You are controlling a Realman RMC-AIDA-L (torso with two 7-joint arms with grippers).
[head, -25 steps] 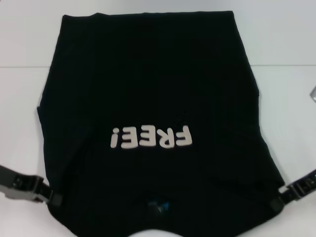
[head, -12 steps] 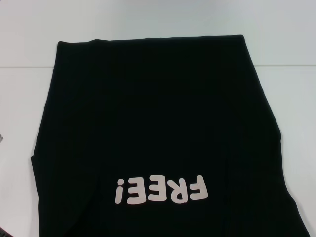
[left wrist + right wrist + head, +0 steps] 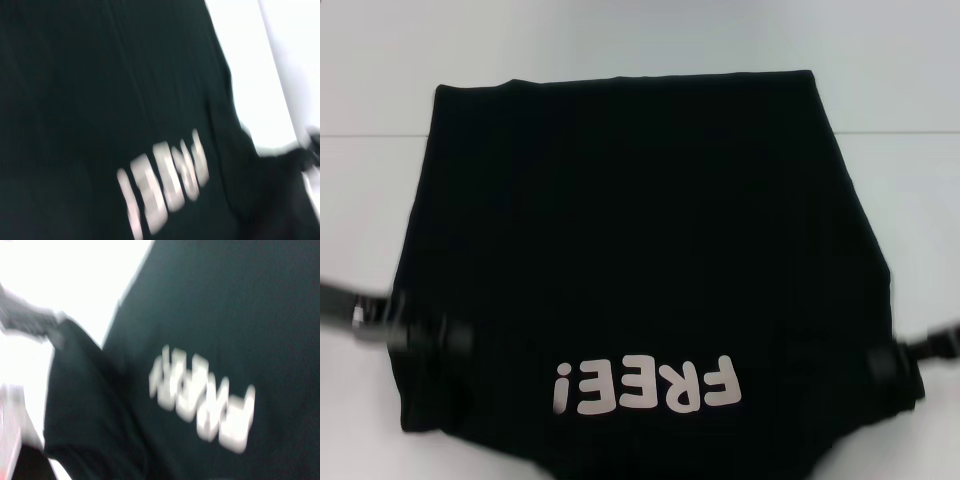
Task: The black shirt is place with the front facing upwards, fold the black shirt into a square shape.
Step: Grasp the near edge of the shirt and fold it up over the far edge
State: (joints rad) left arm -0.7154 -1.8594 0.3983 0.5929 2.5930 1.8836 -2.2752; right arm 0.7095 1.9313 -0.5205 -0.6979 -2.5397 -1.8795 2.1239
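Note:
The black shirt (image 3: 620, 230) lies front up on the white table (image 3: 620, 40), its pale "FREE!" lettering (image 3: 645, 385) upside down near me. My left gripper (image 3: 425, 340) is at the shirt's left edge beside the lettering, shut on the cloth. At the right edge my right gripper (image 3: 892, 362) is shut on the cloth too. The fabric rises in a peak toward each gripper: the left wrist view shows the shirt (image 3: 100, 100) drawn to the right gripper (image 3: 310, 145), and the right wrist view shows the shirt (image 3: 225, 300) drawn to the left gripper (image 3: 30, 320). The collar is hidden.
Bare white tabletop runs along the far side and both sides of the shirt. A seam line (image 3: 370, 135) crosses the table just nearer than the shirt's far corners.
Both grippers, out of view half a second ago, now show at the shirt's sides. The shirt's near edge has drawn up into view. The lettering has stayed in place.

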